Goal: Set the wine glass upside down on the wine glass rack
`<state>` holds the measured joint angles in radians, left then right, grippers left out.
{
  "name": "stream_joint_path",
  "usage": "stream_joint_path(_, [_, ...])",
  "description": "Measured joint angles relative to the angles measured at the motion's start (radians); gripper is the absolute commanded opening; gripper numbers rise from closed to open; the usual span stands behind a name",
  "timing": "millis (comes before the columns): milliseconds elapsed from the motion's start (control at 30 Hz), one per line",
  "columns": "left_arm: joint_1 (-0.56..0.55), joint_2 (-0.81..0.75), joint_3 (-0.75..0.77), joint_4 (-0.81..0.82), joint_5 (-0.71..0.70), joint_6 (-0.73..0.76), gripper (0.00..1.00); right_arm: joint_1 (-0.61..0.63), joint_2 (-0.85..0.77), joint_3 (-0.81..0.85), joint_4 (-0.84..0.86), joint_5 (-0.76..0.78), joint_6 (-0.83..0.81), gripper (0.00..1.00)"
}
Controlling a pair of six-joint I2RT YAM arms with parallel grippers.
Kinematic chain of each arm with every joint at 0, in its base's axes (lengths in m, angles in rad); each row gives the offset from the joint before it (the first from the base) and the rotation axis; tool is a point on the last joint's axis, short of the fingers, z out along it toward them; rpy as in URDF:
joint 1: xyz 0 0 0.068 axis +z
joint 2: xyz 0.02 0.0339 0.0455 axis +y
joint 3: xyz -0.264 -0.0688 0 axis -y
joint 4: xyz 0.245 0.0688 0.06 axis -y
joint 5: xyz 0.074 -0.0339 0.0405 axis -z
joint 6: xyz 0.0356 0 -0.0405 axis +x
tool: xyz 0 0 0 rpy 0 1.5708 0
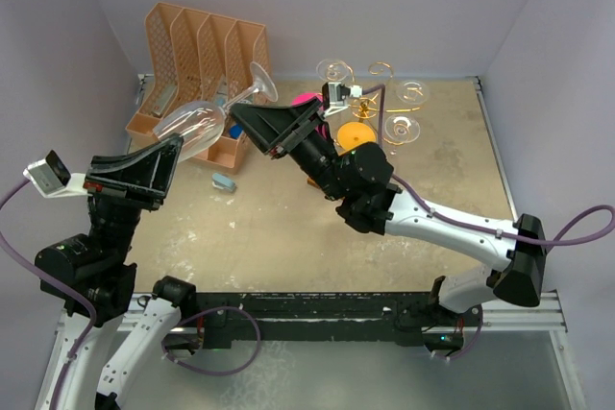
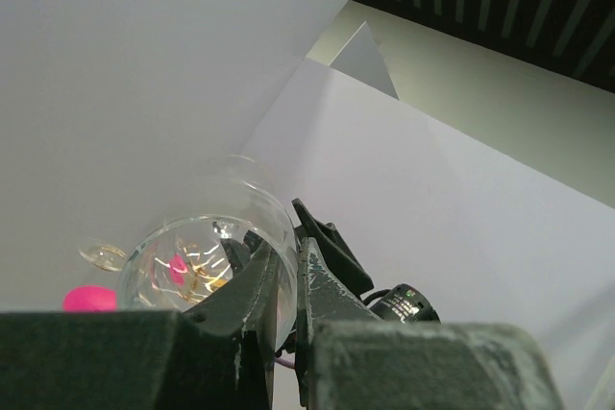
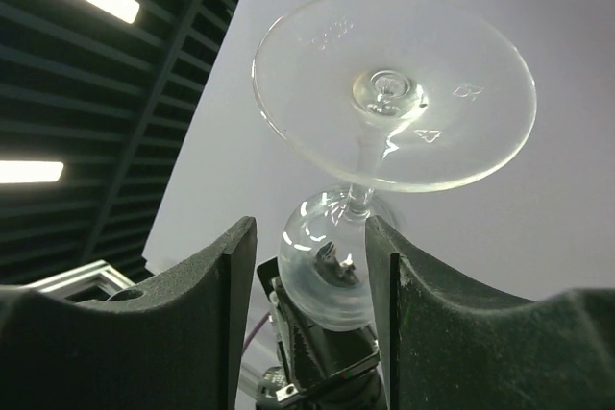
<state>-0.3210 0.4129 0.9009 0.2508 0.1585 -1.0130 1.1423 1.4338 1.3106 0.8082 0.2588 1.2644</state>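
Wine glass (image 1: 195, 128) hangs tilted at upper left, bowl rim clamped in the left gripper (image 1: 171, 148). Fingers of the right gripper (image 3: 310, 232) stand apart, flanking its stem.

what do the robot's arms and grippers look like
White links with black joints on both. The left gripper and right gripper are black wedges with two dark textured fingers each. A purple cable loops off each arm, and a small grey-white camera sits on each wrist.

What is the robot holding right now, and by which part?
The wine glass, pinched by the left pincer at the wall of its bowl. The right pincer is open astride the stem end, not gripping yet.
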Motion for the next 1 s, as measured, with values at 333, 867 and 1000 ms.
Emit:
stream_joint_path(333, [0.0,0.0,-0.016,0.032,0.014,0.0,0.0,0.011,0.006,0.024,-0.014,0.022,0.034,0.4])
stream_joint_path(867, [0.0,-0.001,-0.016,0.052,0.065,0.0,0.0,0.011,0.058,0.107,-0.141,0.092,0.034,0.38])
stream_joint_path(1000, [0.0,-0.001,-0.017,0.052,0.072,0.0,0.0,0.011,0.059,0.111,-0.136,0.1,0.026,0.32])
